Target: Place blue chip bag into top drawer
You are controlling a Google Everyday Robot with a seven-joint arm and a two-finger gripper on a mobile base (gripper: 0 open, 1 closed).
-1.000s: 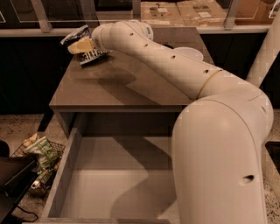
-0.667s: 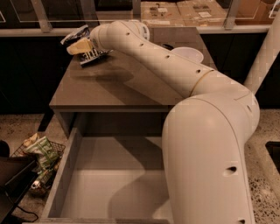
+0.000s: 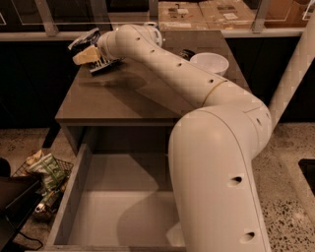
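- Over the far-left corner of the tabletop (image 3: 147, 101), the gripper (image 3: 91, 56) has barely shifted in 1 second; only the elbow has swung; it is open at the blue chip bag (image 3: 85, 38) on the surface
- top drawer (image 3: 108, 202) stands open below; the carry likely lies ahead
- bag looks crumpled, dark blue with white marks

The gripper (image 3: 86, 54) hung over the back left corner of the desk (image 3: 129, 101), with the blue chip bag (image 3: 103, 66) at its open jaws, on the desktop. A bowl (image 3: 209, 62) stood on the desk's back right part. The top drawer (image 3: 93, 216) lay pulled out in front of and below the desk. A wire basket (image 3: 43, 183) sat on the floor left of the drawer. Cardboard boxes (image 3: 197, 9) lay behind the desk.
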